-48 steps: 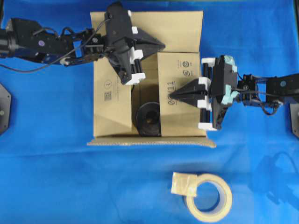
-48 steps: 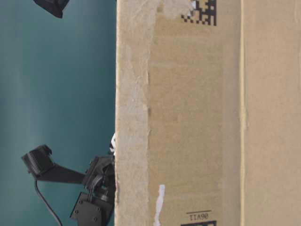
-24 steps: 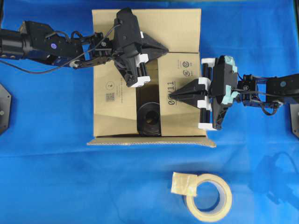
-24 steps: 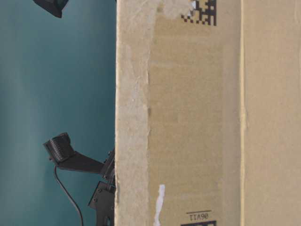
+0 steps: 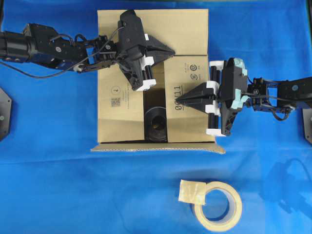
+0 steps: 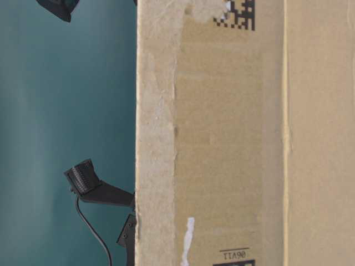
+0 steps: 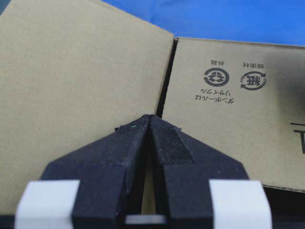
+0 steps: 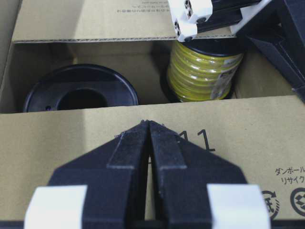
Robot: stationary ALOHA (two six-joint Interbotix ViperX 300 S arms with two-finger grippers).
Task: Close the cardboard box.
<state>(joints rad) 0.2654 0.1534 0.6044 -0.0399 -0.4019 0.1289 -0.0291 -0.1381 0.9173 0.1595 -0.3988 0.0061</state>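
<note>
The cardboard box [image 5: 187, 31] sits mid-table, and its brown wall fills the table-level view [image 6: 222, 138]. The far flap [image 7: 71, 71] is spread outward. The right flap [image 5: 192, 119] lies nearly flat, and the left flap [image 5: 119, 114] is lowered too. A dark gap between them shows a black spool [image 5: 156, 124]. My left gripper [image 5: 173, 50] is shut and empty, with its tip [image 7: 151, 117] over the seam between the far and right flaps. My right gripper [image 5: 177, 101] is also shut and empty, its tip [image 8: 149, 122] resting on the right flap [image 8: 71, 143].
Inside the box stand the black spool [image 8: 81, 93] and a yellow wire spool [image 8: 205, 71]. The near flap [image 5: 161, 147] sticks outward on the blue cloth. A beige tape roll [image 5: 218, 207] lies near the front. A black arm part [image 6: 89, 183] shows left of the box.
The left arm has shifted right and slightly down over the box. The left flap has dropped flatter, narrowing the gap. The right gripper has barely moved.
</note>
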